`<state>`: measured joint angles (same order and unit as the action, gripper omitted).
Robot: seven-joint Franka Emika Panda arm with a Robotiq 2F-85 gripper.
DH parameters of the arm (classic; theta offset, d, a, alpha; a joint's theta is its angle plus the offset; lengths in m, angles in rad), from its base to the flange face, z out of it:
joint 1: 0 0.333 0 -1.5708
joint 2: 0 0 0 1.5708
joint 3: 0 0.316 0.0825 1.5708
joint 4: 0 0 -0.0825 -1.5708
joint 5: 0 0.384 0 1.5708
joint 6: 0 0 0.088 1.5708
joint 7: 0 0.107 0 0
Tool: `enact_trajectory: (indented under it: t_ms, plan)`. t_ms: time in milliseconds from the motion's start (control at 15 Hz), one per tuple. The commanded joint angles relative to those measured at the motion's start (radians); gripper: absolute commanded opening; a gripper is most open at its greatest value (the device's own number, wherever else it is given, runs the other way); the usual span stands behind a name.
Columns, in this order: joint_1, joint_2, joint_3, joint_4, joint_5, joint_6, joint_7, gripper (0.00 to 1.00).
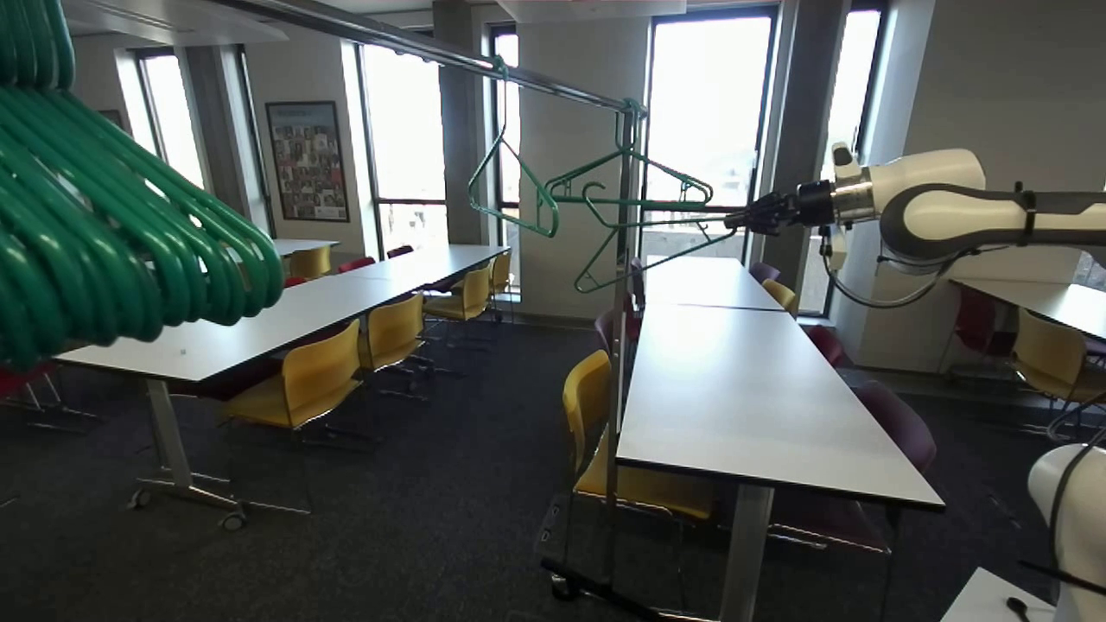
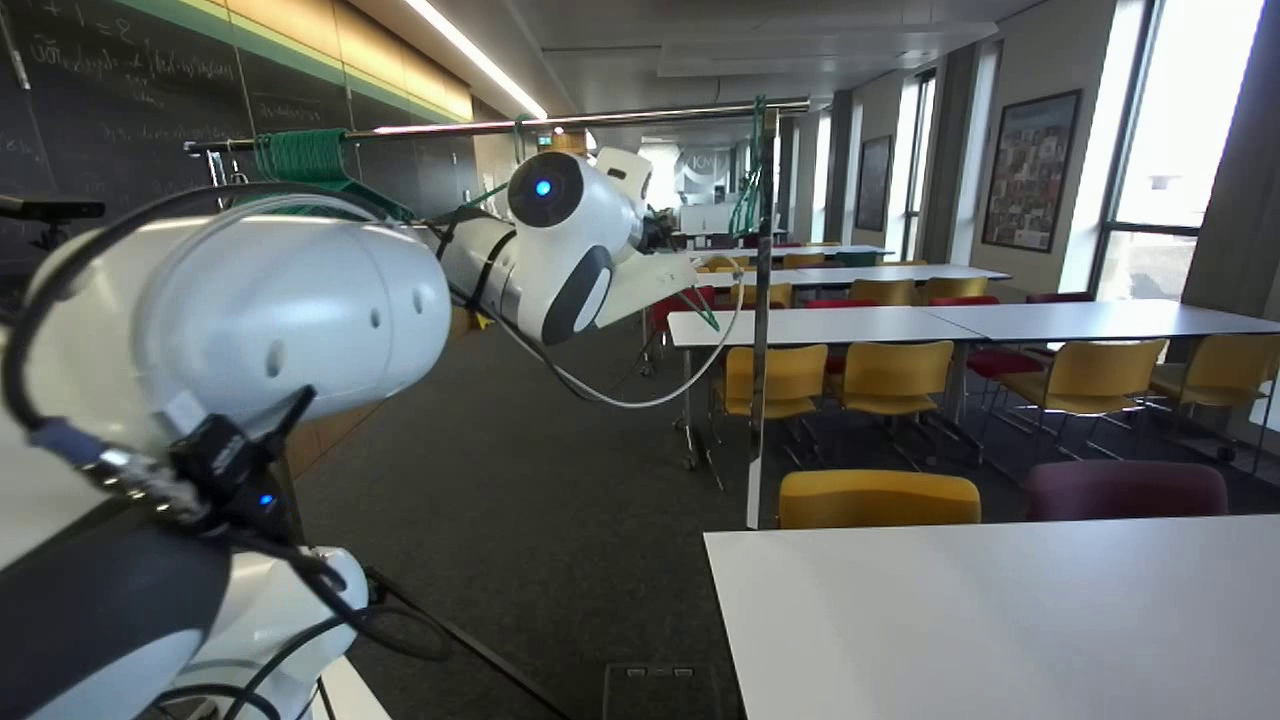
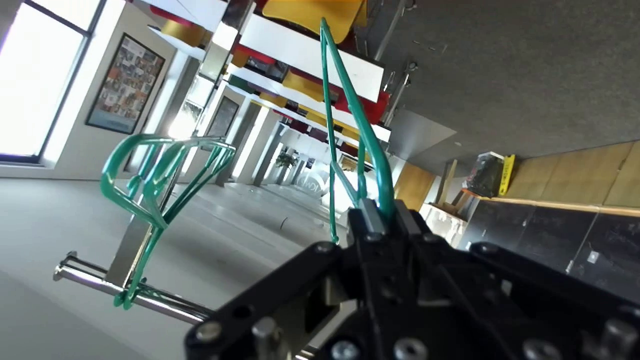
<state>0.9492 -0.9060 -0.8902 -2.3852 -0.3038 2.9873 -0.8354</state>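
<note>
The hand (image 1: 734, 222) is clamping tight, jaws nearly together, and it's gripping a green hanger (image 3: 369, 135), holding it lower than the rail (image 1: 562, 85), while other hangers (image 2: 305, 155) are dangling from that rail.

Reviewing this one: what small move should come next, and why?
Probably a slight lift of the pincer: it grips one end of a tilted green hanger, whose hook appears below the metal rail in an exterior view, while other green hangers hang from that rail.
</note>
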Motion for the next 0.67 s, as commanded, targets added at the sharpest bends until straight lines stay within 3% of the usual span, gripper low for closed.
enact_trajectory:
  t_ms: [0,200,600]
  plan:
    - [-0.186,-0.099,0.108,-0.161,0.008,0.007,-0.028,0.02]
    - [-0.295,-0.149,0.164,-0.23,0.021,-0.022,-0.032,0.02]
    - [-0.47,-0.188,0.252,-0.265,0.132,-0.28,0.001,0.02]
